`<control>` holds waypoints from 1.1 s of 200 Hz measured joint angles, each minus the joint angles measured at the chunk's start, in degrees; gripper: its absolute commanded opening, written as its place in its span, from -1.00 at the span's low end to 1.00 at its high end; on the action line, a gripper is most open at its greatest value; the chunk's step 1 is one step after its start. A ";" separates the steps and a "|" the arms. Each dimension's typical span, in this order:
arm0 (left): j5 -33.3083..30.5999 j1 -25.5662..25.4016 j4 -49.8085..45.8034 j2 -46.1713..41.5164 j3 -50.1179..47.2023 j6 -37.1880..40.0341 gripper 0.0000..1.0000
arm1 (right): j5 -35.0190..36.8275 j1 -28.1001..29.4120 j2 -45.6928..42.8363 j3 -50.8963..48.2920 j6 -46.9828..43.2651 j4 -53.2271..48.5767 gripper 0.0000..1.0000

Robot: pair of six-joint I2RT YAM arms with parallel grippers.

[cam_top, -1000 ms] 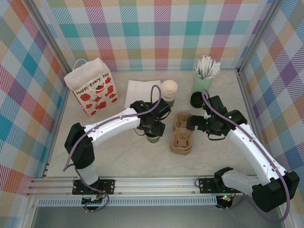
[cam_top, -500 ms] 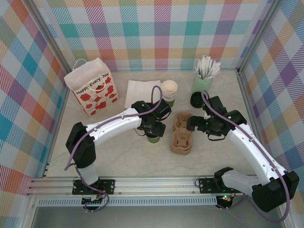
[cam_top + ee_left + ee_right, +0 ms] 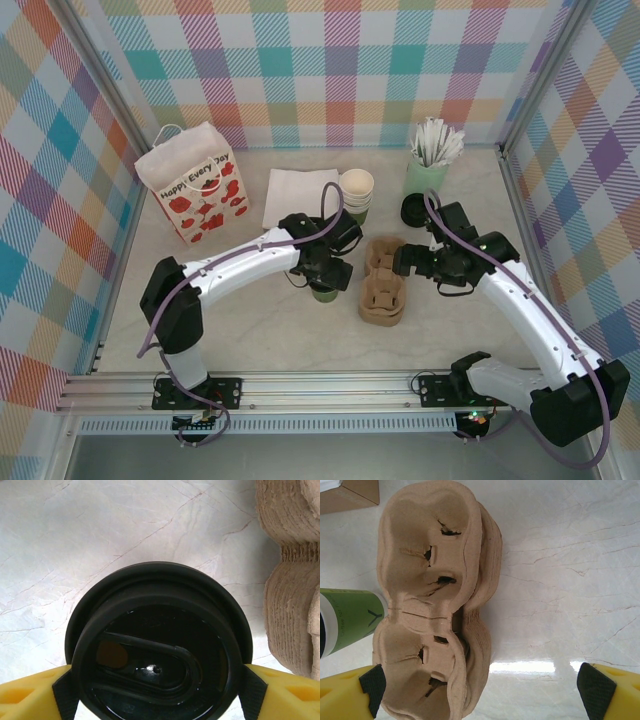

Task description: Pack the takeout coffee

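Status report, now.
Left pincer straddling lidded coffee cup, grip unclear. Right pincer open over cup carrier. Cup on table beside carrier, not yet loaded.

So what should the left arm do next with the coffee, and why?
Probably grip the cup and lift it toward the cardboard carrier on its right. The black lid is already on, the left jaws sit either side of it, and the carrier's pockets look empty.

free — bare near table [image 3: 270,330] | blocked — carrier [image 3: 382,282] right of coffee cup [image 3: 322,293]
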 measured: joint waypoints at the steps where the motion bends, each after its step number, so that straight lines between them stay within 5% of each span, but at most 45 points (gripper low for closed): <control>1: 0.00 0.00 0.02 0.04 0.00 0.00 0.69 | 0.00 0.00 0.00 0.00 0.00 0.00 0.99; 117: -1.33 -0.02 0.66 -0.24 0.24 -0.44 1.00 | -1.14 0.00 0.13 0.70 -0.42 -0.17 1.00; 179: 0.04 1.25 3.65 -9.99 -2.49 -1.53 0.93 | -11.13 0.02 4.66 7.13 -3.21 -0.22 0.45; 220: 5.79 6.40 9.38 -19.96 -13.51 -5.31 0.79 | -17.09 3.21 11.41 11.63 -3.04 -0.17 0.37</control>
